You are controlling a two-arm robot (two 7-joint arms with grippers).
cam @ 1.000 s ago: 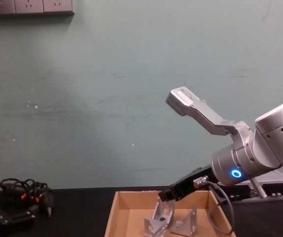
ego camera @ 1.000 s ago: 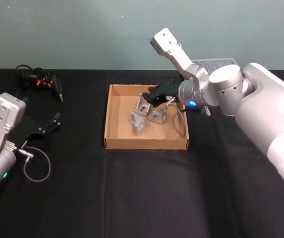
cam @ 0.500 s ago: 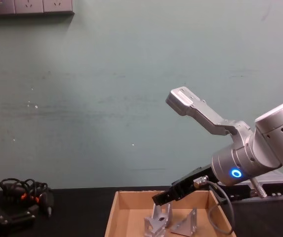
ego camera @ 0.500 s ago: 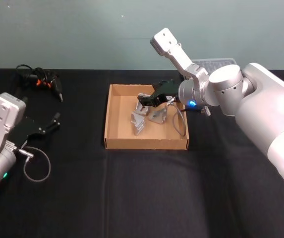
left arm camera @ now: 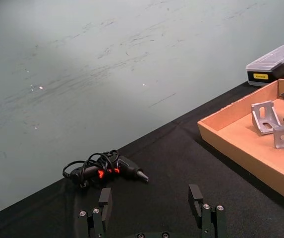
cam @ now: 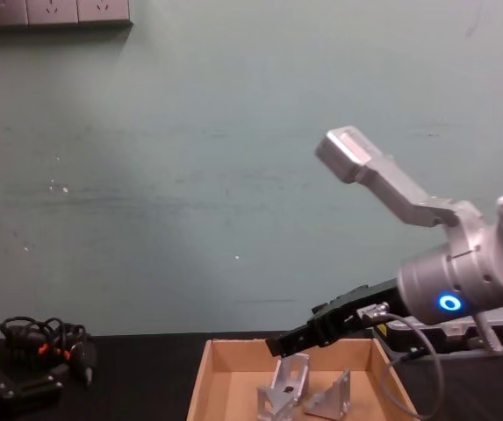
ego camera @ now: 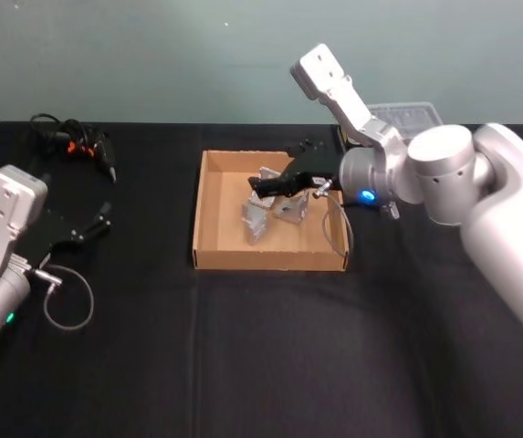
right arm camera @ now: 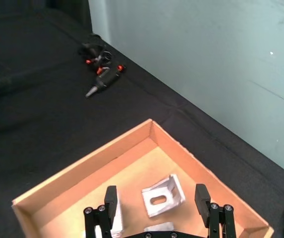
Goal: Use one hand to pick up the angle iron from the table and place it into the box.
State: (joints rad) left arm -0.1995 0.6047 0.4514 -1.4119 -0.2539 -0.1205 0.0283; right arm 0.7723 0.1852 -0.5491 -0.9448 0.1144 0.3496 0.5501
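Angle iron pieces sit inside the box (ego camera: pixel 208 219): one upright bracket (ego camera: pixel 255 220) at mid-floor, a second bracket (ego camera: pixel 290 210) just beside it toward the right arm, and a third bracket (right arm camera: pixel 162 197) lying flat near the far wall. Box rests on the black worktop (ego camera: pixel 243 365).

Right gripper (ego camera: pixel 263 187) hangs over the box interior, above the brackets, touching none of them as far as the chest view shows. Its fingers (right arm camera: pixel 111 198) are spread wide with nothing between them; the flat bracket lies on the floor below the gap in the right wrist view.

Left gripper (ego camera: pixel 104 219) is parked low over the worktop, well apart from the box on the robot's left. Fingers (left arm camera: pixel 105 198) spread, empty.

Other items: corded tool (ego camera: pixel 86 149) with orange marks on the far left of the worktop, small black case (left arm camera: pixel 273 65) with a clear lid behind the box's far right corner. Whether the upright bracket touches its neighbour is hard to tell from the head view.
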